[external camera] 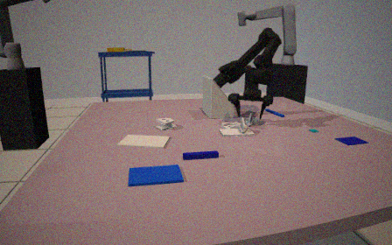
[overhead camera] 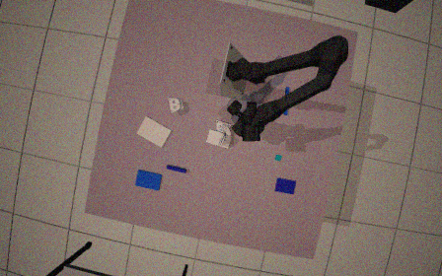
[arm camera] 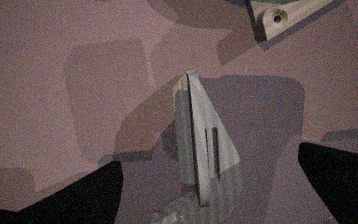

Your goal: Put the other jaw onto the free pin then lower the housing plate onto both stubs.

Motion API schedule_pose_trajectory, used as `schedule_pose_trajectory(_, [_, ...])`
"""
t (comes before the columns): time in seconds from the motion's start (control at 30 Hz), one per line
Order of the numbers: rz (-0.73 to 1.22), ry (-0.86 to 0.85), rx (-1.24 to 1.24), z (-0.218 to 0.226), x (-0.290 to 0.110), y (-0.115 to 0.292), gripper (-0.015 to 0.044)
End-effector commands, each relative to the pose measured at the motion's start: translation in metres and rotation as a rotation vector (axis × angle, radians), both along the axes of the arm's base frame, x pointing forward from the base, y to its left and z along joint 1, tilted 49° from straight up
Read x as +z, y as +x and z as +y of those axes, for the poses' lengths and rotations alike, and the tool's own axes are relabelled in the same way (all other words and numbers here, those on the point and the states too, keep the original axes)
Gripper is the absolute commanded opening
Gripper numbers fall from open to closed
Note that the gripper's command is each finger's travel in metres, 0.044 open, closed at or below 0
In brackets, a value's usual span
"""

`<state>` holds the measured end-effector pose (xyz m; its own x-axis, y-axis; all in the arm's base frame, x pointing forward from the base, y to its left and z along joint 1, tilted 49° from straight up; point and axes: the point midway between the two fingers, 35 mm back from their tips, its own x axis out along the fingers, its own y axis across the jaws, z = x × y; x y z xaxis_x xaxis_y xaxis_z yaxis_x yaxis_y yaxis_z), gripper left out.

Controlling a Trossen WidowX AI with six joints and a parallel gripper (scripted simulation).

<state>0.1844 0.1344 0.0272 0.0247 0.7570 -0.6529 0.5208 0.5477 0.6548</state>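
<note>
The loose jaw (arm camera: 202,145), pale with a pointed end and two slots, lies in the middle of the wrist view. My gripper (arm camera: 212,161) (external camera: 249,117) is open and empty, with a finger on each side of that jaw, low over the table. In the top view the arm hides the loose jaw. The pale base (overhead camera: 214,138) (external camera: 236,133) (arm camera: 295,15) carries the other jaw (overhead camera: 224,129); its seating on the pin is too small to tell. A small white part with two holes, seemingly the housing plate (overhead camera: 174,104) (external camera: 165,121), sits apart from the base.
A tall grey wedge (overhead camera: 226,64) (external camera: 214,98) stands close to the arm. A cream slab (overhead camera: 154,131) (external camera: 144,141), a blue slab (overhead camera: 148,179) (external camera: 155,175), a dark blue bar (overhead camera: 177,169) (external camera: 200,155), a blue stick (external camera: 275,113) and a teal piece (overhead camera: 278,158) lie around.
</note>
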Motion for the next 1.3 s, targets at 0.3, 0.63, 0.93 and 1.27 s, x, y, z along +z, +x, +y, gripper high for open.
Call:
schedule_pose_trajectory(0.3, [0.012,0.003,-0.004,0.015,-0.013,-0.003,0.0440])
schedule_pose_trajectory(0.63, [0.012,0.003,-0.004,0.016,-0.014,-0.003,0.0440])
schedule_pose_trajectory(0.93, [0.012,0.003,-0.004,0.016,-0.014,-0.003,0.0440])
schedule_pose_trajectory(1.27, [0.008,0.005,0.001,0.016,-0.013,-0.003,0.0361])
